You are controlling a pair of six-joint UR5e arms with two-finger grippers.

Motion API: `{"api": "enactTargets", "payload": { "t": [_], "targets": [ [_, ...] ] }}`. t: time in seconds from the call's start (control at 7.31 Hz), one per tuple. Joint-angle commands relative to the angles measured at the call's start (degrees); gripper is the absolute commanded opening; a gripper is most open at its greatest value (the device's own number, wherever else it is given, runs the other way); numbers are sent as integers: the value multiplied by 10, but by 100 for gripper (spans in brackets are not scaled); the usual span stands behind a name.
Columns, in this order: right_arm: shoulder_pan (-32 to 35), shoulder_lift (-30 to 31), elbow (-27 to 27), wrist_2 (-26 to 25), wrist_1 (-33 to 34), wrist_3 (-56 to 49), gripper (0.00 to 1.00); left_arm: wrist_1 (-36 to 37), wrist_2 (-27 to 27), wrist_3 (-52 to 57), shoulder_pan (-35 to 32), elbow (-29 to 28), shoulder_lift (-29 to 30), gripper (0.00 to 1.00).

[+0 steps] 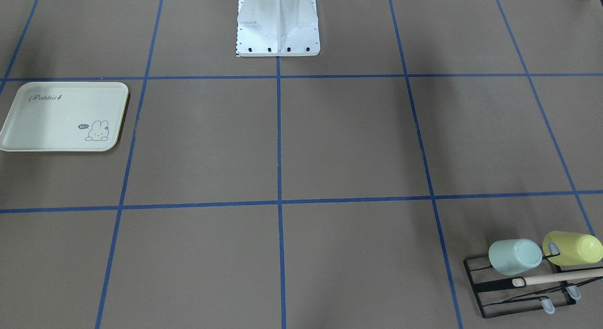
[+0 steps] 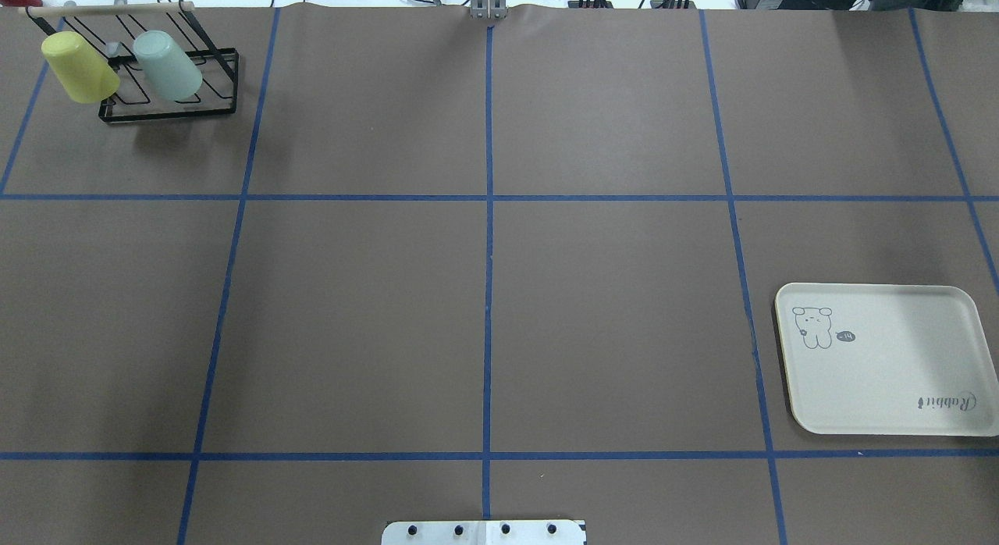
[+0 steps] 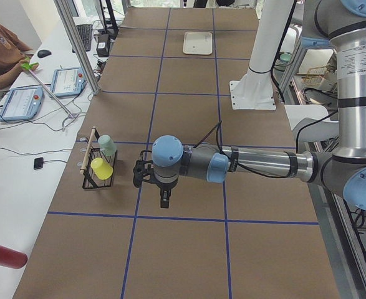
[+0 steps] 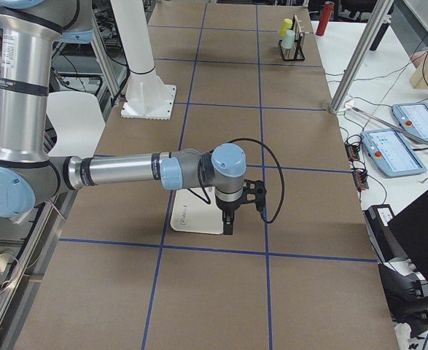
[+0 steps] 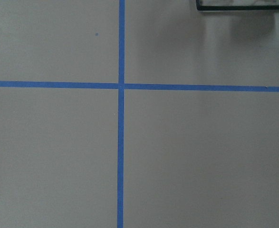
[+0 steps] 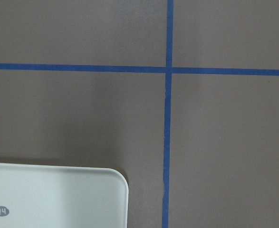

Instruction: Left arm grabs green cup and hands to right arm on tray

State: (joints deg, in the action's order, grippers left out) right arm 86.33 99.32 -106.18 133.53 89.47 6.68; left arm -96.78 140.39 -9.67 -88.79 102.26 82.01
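The pale green cup hangs tilted on a peg of the black wire rack, at the far left in the overhead view. The left arm's gripper hovers above the table a little way from the rack, pointing down; I cannot tell if it is open or shut. The cream Rabbit tray lies flat and bare on the right. The right arm's gripper hovers by the tray's corner; I cannot tell its state. The right wrist view shows one tray corner.
A yellow cup hangs on the same rack beside the green one. A wooden bar tops the rack. A white stand is at the middle of the table's near edge. Blue tape lines grid the brown table. An operator sits past the far side.
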Motion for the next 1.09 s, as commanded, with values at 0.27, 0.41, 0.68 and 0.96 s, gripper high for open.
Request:
{"api": "enactTargets", "payload": {
  "t": [0.27,0.41,0.68,0.96],
  "targets": [
    [0,0,-3,2,0,0,100,-58,-42,-188,97,13,93,100],
    [0,0,-3,2,0,1,100,-55,-52,-222,126,5,131,98],
    [0,0,-3,2,0,0,100,-9,-126,-239,186,-13,207,96],
    [0,0,-3,2,0,0,100,12,-127,-239,194,-99,303,95]
  ]
}}
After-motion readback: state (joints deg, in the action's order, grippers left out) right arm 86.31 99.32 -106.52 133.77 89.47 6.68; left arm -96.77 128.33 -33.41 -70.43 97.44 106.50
